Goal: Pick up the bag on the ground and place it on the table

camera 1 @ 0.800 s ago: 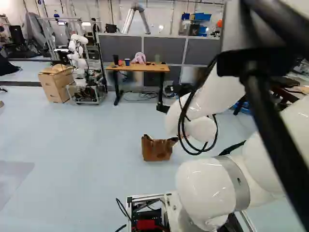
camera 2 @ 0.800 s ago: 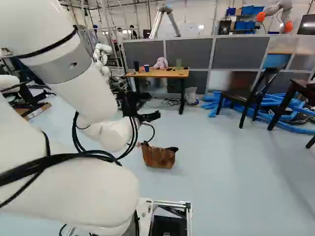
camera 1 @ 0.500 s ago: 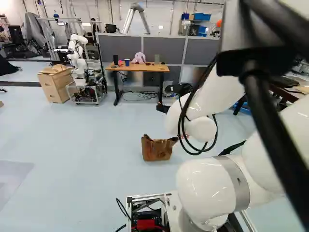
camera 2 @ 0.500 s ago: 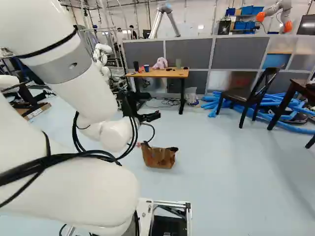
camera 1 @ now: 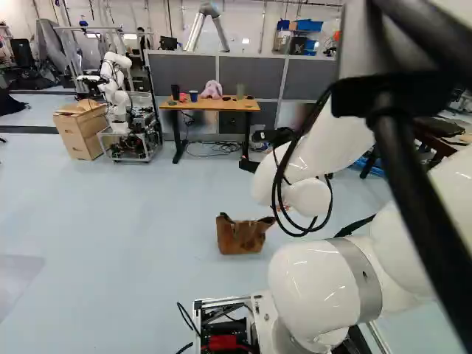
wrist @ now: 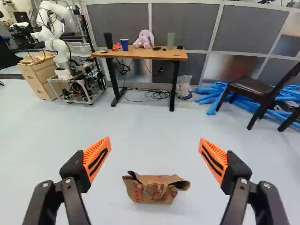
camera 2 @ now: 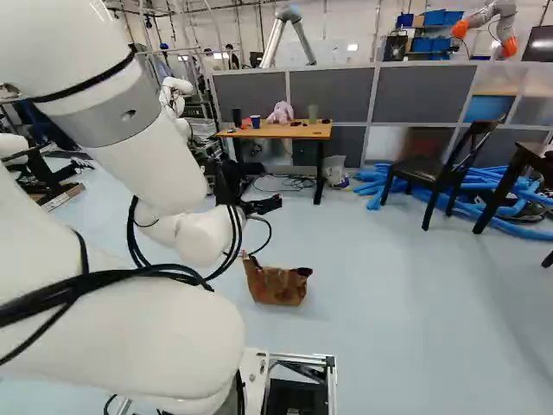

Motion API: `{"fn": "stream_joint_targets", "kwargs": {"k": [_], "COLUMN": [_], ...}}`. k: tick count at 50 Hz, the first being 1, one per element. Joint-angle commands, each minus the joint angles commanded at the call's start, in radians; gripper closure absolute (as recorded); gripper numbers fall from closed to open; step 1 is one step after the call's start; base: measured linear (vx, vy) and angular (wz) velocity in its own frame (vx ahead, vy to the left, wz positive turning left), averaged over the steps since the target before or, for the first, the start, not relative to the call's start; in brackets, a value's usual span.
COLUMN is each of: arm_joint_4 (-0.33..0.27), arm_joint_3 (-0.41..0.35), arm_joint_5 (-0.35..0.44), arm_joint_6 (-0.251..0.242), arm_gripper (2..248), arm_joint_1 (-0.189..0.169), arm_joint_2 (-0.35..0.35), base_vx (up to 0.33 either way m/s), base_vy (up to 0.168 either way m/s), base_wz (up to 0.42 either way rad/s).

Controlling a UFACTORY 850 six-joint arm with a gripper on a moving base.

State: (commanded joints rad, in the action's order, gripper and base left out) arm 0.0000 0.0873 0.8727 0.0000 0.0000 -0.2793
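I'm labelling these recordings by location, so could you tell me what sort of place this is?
Probably a robotics lab: another robot stands on a wheeled frame, grey partitions line the floor's far side, and blue tubes lie heaped by a chair.

The bag (wrist: 157, 191) was brown with red markings; towards twelve o'clock from it, the table (camera 2: 259, 132) was orange-brown with black legs. The claw (camera 2: 263, 206) was black, its pads (wrist: 104, 147) orange with black stripes.

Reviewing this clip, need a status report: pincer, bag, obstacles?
Pincer open, empty. Brown bag on floor, ungripped; table beyond. No obstacle visible between pincer and bag.
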Motion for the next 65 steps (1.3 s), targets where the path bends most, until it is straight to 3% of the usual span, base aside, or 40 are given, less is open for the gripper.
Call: {"fn": "stream_joint_targets", "kwargs": {"k": [44, 55, 65], "arm_joint_4": [0.0, 0.0, 0.0], "arm_joint_3": [0.0, 0.046, 0.089], "arm_joint_5": [0.0, -0.011, -0.067], "arm_joint_6": [0.0, 0.0, 0.0], "arm_gripper": [3, 3, 3], "arm_joint_1": [0.0, 0.0, 0.0], "arm_joint_2": [0.0, 0.054, 0.102], "base_vx": [0.079, 0.028, 0.0], "base_vy": [-0.001, 0.0, 0.0], "base_wz": [-0.003, -0.002, 0.0]}}
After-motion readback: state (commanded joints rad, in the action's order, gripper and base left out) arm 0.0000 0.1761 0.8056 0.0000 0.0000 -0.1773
